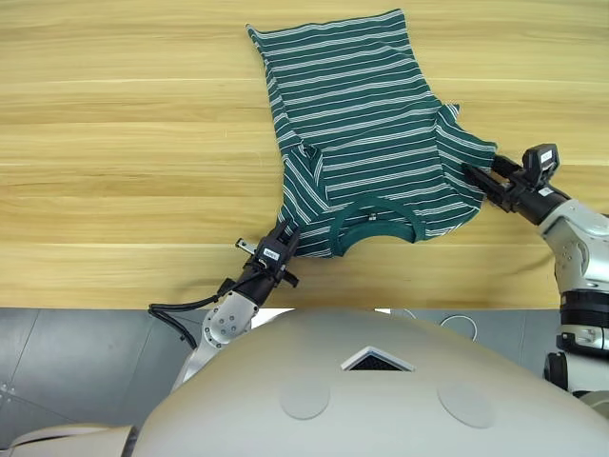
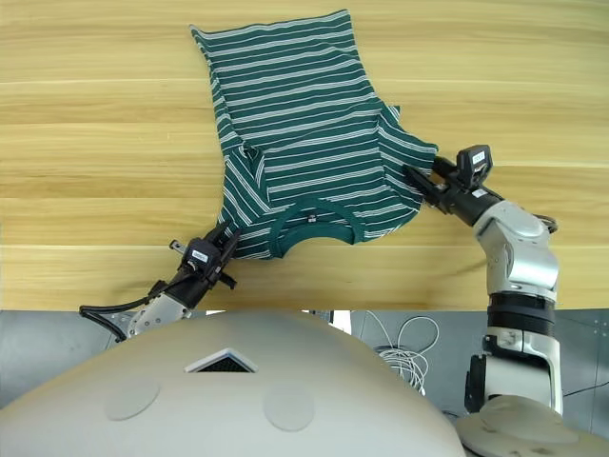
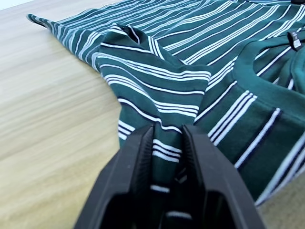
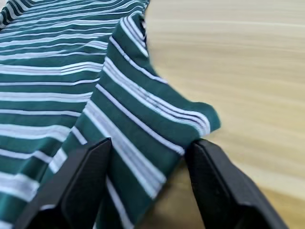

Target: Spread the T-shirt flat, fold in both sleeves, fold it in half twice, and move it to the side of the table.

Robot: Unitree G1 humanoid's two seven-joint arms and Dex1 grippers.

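Soft cloth T-shirt [image 1: 362, 124], smooth wood-grain table [image 1: 114, 143] (faint sheen), matt black plastic jaws

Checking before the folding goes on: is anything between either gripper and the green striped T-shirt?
Nothing visible stands between. The left gripper is shut on the near left shoulder edge of the green, white-striped fabric T-shirt, and the right gripper is open with the shirt's right sleeve between its fingers.

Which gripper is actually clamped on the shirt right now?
The left gripper: it is pinched shut on the T-shirt near the collar. The right gripper stands open around the sleeve.
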